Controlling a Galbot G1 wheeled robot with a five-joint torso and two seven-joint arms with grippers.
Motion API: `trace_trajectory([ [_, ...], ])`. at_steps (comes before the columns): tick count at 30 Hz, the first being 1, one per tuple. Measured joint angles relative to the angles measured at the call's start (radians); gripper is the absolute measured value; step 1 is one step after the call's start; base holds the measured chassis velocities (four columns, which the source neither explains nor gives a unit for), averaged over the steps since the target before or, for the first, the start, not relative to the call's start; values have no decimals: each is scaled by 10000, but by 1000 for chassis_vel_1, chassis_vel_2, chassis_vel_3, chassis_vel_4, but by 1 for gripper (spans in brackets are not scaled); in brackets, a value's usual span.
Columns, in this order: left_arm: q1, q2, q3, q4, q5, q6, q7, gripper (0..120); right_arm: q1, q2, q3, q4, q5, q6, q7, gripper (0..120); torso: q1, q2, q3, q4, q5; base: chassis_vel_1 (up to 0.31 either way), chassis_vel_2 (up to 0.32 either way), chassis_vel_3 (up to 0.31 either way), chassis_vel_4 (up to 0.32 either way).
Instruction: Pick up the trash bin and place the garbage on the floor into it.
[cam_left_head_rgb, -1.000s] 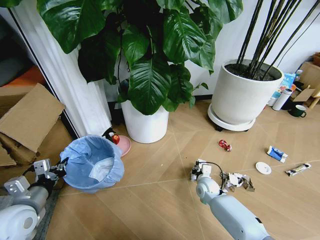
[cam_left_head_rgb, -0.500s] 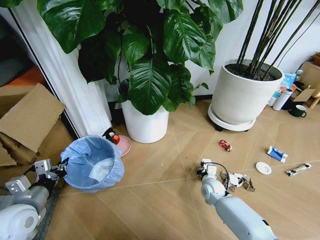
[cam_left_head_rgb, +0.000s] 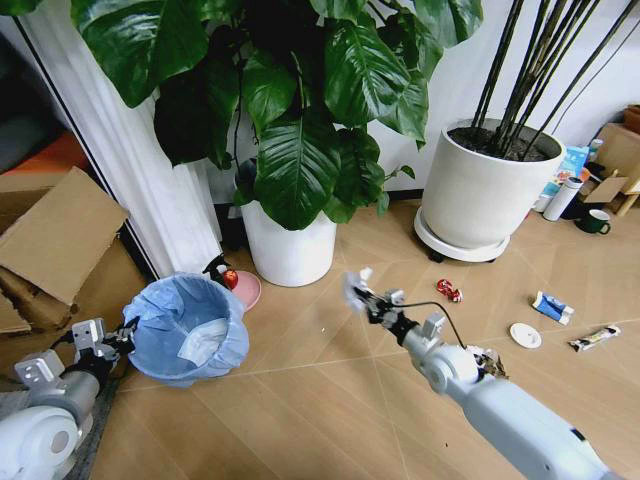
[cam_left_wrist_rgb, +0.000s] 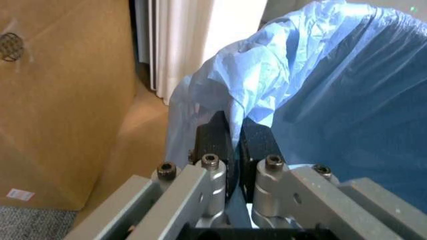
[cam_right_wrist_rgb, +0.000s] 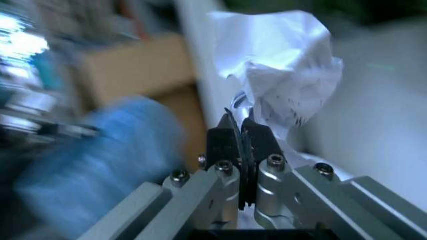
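- The left end effector (cam_left_head_rgb: 118, 338) sits low at the robot's left — its fingers (cam_left_wrist_rgb: 215, 142) are pinched tight on the blue bag folded over the bin's (cam_left_head_rgb: 186, 328) rim.
- The bin stands on the floor (cam_left_head_rgb: 300, 410), just in front of the pink dish (cam_left_head_rgb: 247, 290) and spray bottle (cam_left_head_rgb: 216, 268), near the white pot (cam_left_head_rgb: 290, 250) of the big-leaved plant.
- A pale sheet lies inside the bin against the bag.
- The right end effector (cam_left_head_rgb: 362, 293) is raised above the floor, between the bin and the litter — clamped shut on a crumpled white tissue (cam_right_wrist_rgb: 277, 65), which sticks out past the fingertips.
- From the head camera the tissue shows as a small white wad at the tip of the right arm, level with the base of the leafy plant's pot.
- More garbage lies on the floor to the robot's right: a crushed red can (cam_left_head_rgb: 449, 290), a blue-white wrapper (cam_left_head_rgb: 552, 307), a white lid (cam_left_head_rgb: 526, 335), a small tube (cam_left_head_rgb: 595, 339).
- A crumpled scrap (cam_left_head_rgb: 490, 360) peeks out from behind the right arm.
- Flattened cardboard (cam_left_head_rgb: 55, 235) leans at the left, beside the white curtain (cam_left_head_rgb: 150, 180).
- A second white pot (cam_left_head_rgb: 485, 195) stands on a wheeled base behind the red can.
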Motion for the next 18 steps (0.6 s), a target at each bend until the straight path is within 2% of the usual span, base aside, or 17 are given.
trace_trajectory([
  [1,0,0,0,0,0,0,0,0,0,0,0,0,0,0,0,0,0,0,0,0,0,0,0,0,0],
  [3,27,107,76,-34,-33,38,2,0,626,285,-523,-76,756,-129,-1449,0,0,0,0,-2,1,0,0,0,0],
  [5,41,142,102,-46,-39,54,3,0,837,405,-731,-81,998,-216,-1790,0,0,0,0,-2,1,0,0,0,0],
  [9,121,233,161,-134,-47,98,39,0,2021,1554,-1814,-416,1677,-646,-2992,0,0,0,0,-1,0,0,0,0,0],
  [11,122,239,167,-142,-48,102,41,0,2202,1781,-1971,-496,1756,-690,-3065,0,0,0,0,0,1,0,0,0,0],
  [14,191,357,218,-192,-61,137,33,0,3205,2910,-2896,-1129,2109,-811,-3185,0,0,0,0,4,0,0,0,0,0],
  [18,242,462,244,-220,-76,171,33,0,3930,3499,-3531,-1922,2146,-858,-3194,0,0,0,1,4,-2,0,0,0,0],
])
